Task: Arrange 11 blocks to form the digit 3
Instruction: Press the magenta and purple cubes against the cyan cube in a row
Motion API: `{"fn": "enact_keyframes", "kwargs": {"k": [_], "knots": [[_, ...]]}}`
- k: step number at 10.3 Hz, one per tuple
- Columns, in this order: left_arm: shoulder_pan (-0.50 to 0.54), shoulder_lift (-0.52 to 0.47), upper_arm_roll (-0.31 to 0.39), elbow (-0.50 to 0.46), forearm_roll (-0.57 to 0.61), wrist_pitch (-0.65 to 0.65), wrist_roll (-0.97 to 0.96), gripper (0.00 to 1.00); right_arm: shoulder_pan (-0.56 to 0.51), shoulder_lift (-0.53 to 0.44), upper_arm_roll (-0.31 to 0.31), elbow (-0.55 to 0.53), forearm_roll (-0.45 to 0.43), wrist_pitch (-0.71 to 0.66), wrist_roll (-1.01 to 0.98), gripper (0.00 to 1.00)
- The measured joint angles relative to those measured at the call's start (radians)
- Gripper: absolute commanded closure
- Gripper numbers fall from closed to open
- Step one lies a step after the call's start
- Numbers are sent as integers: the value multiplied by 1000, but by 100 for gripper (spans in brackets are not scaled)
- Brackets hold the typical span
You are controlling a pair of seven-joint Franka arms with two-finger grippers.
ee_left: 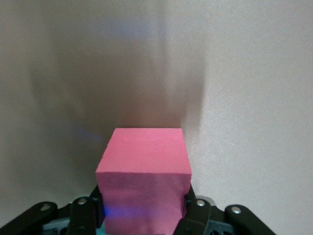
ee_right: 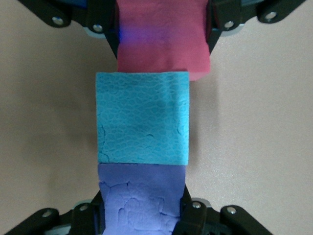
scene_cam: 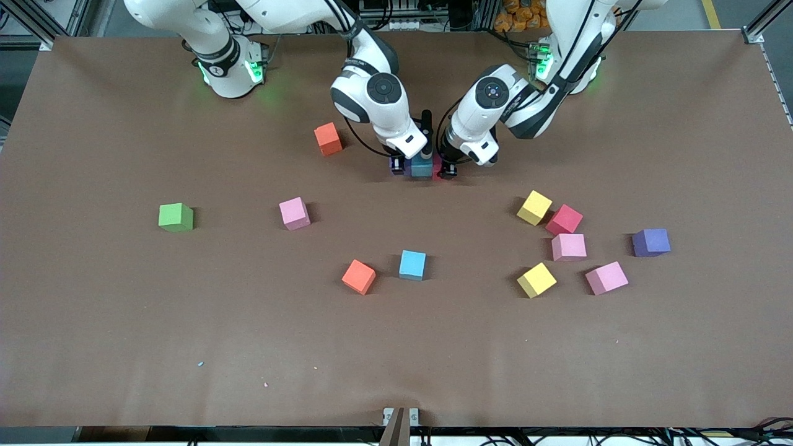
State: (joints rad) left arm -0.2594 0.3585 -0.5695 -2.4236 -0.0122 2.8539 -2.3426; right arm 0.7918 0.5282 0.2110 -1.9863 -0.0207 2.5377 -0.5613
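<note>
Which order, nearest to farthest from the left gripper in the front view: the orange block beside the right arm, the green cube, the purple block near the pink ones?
From the left gripper:
1. Orange block, toward the right arm's end.
2. Purple block, toward the left arm's end.
3. Green cube, farthest toward the right arm's end.

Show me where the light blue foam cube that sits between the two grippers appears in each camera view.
Front view: light blue foam cube under the wrists, between purple foam cube and red foam cube.
Left wrist view: not visible; the red cube fills it.
Right wrist view: centre, purple cube against one side, red against the other.
Shared landmark: the red cube.
</note>
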Motion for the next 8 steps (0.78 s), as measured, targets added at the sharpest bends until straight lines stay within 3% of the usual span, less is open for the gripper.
{"fn": "enact_keyframes", "kwargs": {"k": [1,3,4,5,6,8], "knots": [[0,1,0,1,0,0,0,80,0,0,0,0,0,0,0,94],[0,4,0,5,0,-3,0,53,0,0,0,0,0,-1,2,88],[0,4,0,6,0,-4,0,23,0,0,0,0,0,-2,2,88],[0,4,0,6,0,-4,0,0,0,0,0,0,0,-2,2,87],[-2,16,0,13,0,-1,0,0,0,0,0,1,0,-2,2,77],[-5,57,0,45,0,3,0,0,3,0,1,1,0,-2,2,0]]}}
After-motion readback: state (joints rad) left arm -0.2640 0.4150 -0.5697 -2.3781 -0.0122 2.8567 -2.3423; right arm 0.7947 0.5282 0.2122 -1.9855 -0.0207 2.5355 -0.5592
